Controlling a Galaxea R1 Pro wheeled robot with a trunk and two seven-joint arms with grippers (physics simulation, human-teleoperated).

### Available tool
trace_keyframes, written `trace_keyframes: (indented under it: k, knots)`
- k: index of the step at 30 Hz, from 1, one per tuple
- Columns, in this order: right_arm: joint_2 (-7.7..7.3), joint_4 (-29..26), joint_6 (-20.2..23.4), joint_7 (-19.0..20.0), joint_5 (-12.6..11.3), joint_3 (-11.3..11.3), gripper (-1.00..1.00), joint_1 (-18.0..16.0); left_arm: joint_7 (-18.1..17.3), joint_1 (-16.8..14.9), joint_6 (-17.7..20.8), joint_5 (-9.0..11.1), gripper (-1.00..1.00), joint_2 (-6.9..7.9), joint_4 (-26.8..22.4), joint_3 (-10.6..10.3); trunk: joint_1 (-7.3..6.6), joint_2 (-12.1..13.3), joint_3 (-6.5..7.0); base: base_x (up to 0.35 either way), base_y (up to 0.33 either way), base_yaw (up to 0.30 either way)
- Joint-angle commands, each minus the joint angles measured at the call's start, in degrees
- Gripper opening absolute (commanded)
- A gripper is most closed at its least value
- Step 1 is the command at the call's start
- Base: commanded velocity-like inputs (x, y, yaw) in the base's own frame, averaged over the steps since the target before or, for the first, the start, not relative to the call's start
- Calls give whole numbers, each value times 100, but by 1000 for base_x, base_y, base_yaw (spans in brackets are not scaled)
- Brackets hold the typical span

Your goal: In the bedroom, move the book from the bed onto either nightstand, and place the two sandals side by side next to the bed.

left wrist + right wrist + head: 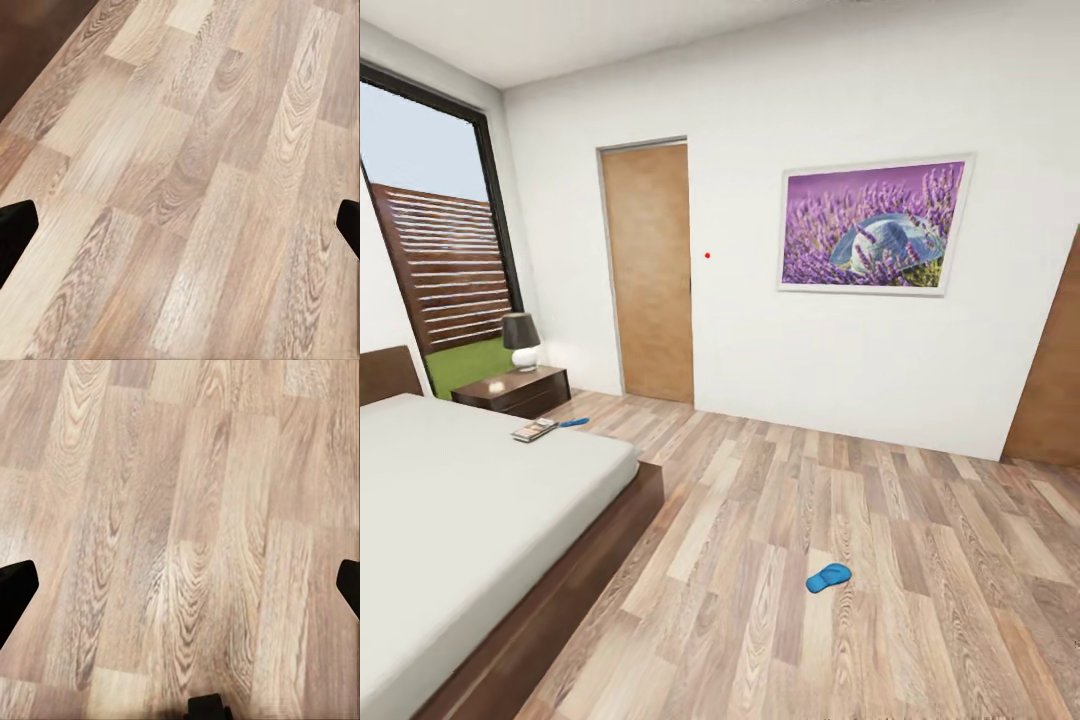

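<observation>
White-walled bedroom ahead: the book (533,431) lies near the bed's (470,500) far corner, one sandal (573,422) beyond it, another sandal (828,577) on the floor (880,520), both fingers (16,229) (16,585) spread empty, so approaching likely comes next.

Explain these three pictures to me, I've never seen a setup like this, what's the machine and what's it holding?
These are simulator renders from a wheeled robot with two arms. The big picture is its head camera, looking into a bedroom: a bed with a book near its far corner, a nightstand with a lamp beyond it, one blue sandal on the open floor and another past the book. The two small pictures come from wrist cameras aimed at the planks. Each end effector, left and right, is open and holds nothing.
</observation>
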Motion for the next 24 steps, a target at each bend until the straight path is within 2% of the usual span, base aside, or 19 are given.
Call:
trace_keyframes:
  k: [1, 24]
  knots:
    - [0, -2, -10, -1, -48, 3, 100, -2, -1, -2, -16, 35, 100, 0, 2, -3, 0, -3, -1, 0, 0, -282]
    - [2, -3, -12, -1, -47, 3, 100, -2, -1, -2, -16, 35, 100, -1, 6, -3, 0, -3, 104, 0, 0, -282]
